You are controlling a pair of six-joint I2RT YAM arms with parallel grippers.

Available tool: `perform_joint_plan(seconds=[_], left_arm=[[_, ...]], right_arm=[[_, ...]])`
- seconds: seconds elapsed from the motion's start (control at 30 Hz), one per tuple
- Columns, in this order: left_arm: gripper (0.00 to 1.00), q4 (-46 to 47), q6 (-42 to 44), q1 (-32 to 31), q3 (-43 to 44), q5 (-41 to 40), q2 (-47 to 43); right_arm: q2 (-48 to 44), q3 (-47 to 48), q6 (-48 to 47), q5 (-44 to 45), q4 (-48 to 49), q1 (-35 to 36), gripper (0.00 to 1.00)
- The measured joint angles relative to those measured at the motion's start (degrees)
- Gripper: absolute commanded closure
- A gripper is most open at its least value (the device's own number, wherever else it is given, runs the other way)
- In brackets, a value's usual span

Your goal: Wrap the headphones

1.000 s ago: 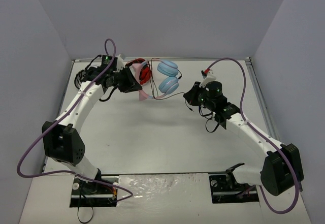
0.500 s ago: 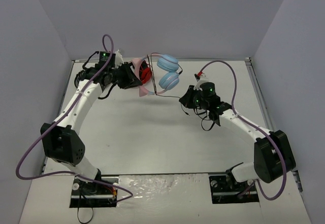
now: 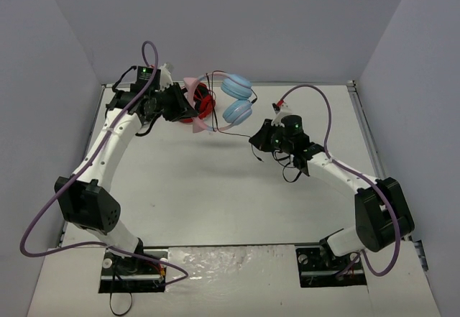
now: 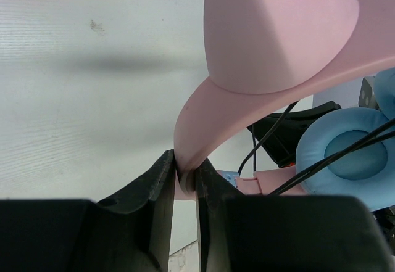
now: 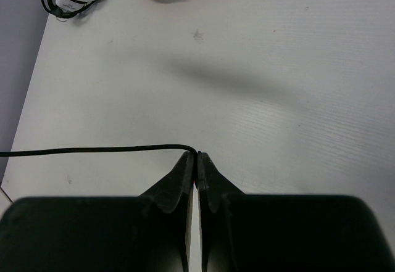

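Pink headband (image 4: 259,93) of the headphones (image 3: 238,112) is gripped by the closed left fingers (image 4: 151,189) and held up over the back of the desk (image 3: 215,187). The black cable (image 5: 92,150) is pinched by the closed right fingers (image 5: 179,182) and stretched out. Wrapping is judged well along; a short free length is left.

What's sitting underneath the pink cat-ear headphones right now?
Below the headphones, which the left gripper holds by the pink headband, the red-and-black headphones lie on the table. Only part of their red shows; the headband and the gripper cover the rest.
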Motion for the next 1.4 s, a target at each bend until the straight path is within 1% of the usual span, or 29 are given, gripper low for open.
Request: perform_joint_plan(seconds=[0.17, 0.63, 1.07, 1.4], left_arm=[[1.00, -1.44, 0.66, 0.04, 0.88, -0.84, 0.00], [1.00, -4.01, 2.15, 0.04, 3.21, -1.13, 0.41], [1.00, -3.92, 2.21, 0.02, 3.21, 1.93, 1.28], [1.00, -7.44, 6.07, -2.05, 4.75, 2.15, 1.89]], right_arm=[[0.75, 0.00, 0.02, -0.62, 1.26, 0.00, 1.00], [6.82, 0.04, 1.45, -5.15, 5.74, 0.11, 1.00], [10.80, 1.54, 1.90, -7.51, 8.17, 0.69, 1.00], [13.57, 4.59, 1.62, -8.07, 8.17, 0.90, 1.00]])
